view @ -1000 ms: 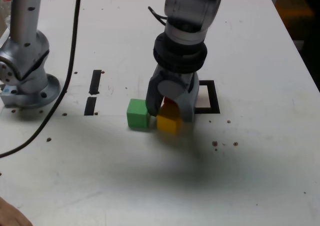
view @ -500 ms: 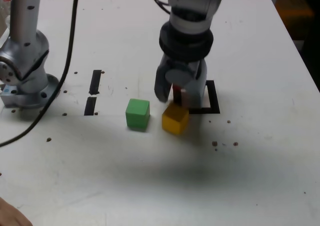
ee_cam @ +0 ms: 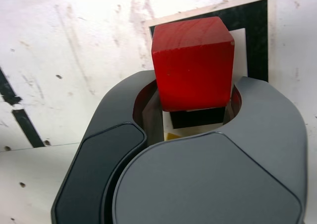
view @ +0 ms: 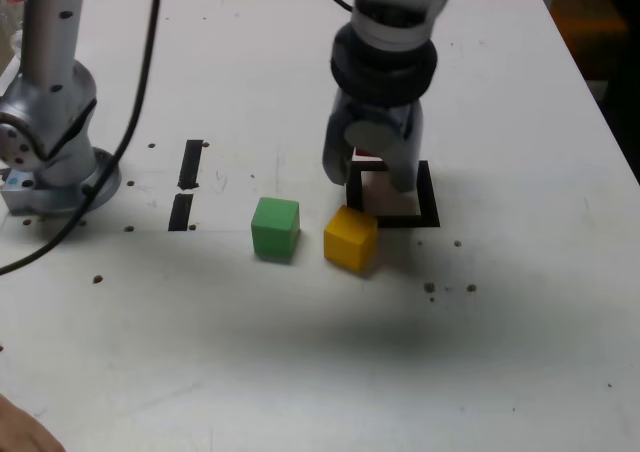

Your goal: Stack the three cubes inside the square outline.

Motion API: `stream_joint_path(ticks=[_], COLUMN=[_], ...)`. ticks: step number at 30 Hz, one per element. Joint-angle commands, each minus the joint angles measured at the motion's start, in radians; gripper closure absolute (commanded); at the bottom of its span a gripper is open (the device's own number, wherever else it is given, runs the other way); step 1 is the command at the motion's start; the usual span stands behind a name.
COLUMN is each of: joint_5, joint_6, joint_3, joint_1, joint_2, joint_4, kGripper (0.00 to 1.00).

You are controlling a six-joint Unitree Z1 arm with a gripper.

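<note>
1. Here, the red cube (ee_cam: 193, 63) is held between the closed jaws of the gripper (view: 371, 160), as shown by the wrist view, where the block is clamped by the two dark grey fingers (ee_cam: 104, 159).
2. In the exterior view, only a sliver of the red cube (view: 366, 154) is seen between the fingers, raised off the table (view: 300, 352) over the far left part of the square outline (view: 428, 200).
3. The square outline (ee_cam: 255, 35) is seen behind the red cube in the wrist view, its black tape and white centre partly covered by the block.
4. The yellow cube (view: 351, 237) is set on the table just near and left of the outline's near left corner, in the exterior view.
5. The green cube (view: 275, 228) is placed to the left of the yellow cube, close beside it but apart.
6. Two short black tape strips (view: 186, 184) are laid further left, near the grey base (view: 50, 142) of the arm, where a black cable (view: 140, 82) is draped.
</note>
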Motion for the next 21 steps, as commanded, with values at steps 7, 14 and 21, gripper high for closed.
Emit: stream_joint_path(ticks=[7,14,21], joint_5=[-0.094,-0.154,-0.18], joint_6=[0.011,0.01,0.009], joint_3=[-0.038,-0.037,-0.028], joint_1=[0.017,0.017,0.017], joint_2=[0.048,0.062,0.062], joint_4=[-0.028,-0.041,-0.045], kGripper=[0.88,0.88,0.88])
